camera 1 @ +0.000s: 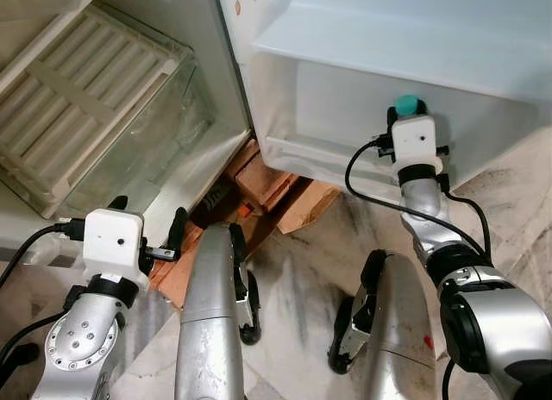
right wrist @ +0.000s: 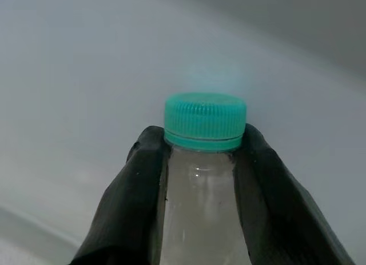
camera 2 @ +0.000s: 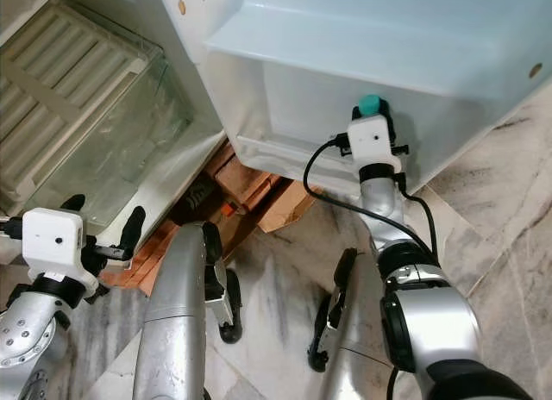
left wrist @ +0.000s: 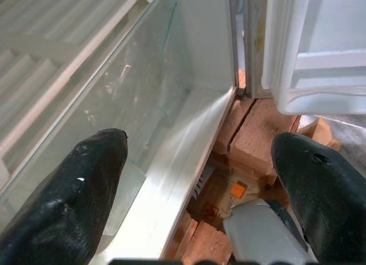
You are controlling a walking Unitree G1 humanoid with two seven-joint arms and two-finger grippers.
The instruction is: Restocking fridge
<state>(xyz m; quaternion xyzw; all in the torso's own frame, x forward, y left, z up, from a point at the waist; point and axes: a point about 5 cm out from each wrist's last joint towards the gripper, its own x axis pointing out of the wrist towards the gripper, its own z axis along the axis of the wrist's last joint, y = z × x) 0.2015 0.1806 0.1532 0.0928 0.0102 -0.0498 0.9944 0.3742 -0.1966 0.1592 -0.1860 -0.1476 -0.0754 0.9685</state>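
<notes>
Your right gripper (right wrist: 203, 162) has its two black fingers (right wrist: 128, 202) clamped on the neck of a clear bottle (right wrist: 200, 213), just under its green cap (right wrist: 205, 121). From the head camera the cap sits inside the lower shelf of the open fridge door (camera 1: 345, 98), close to the shelf's back wall.

The bottle looks like thin plastic, so expect it to flex and feel slick. The neck below the cap ring is the stiffest place to hold, and the ring helps stop it sliding down through the fingers. You cannot see how full it is, since the body is hidden below the fingers; if it is full, it will probably hang heavy and swing from the neck.

Your left gripper (left wrist: 200, 179) hangs with its fingers wide apart, holding nothing, in front of the glass drawer (camera 1: 138, 133) at the bottom of the fridge.
</notes>
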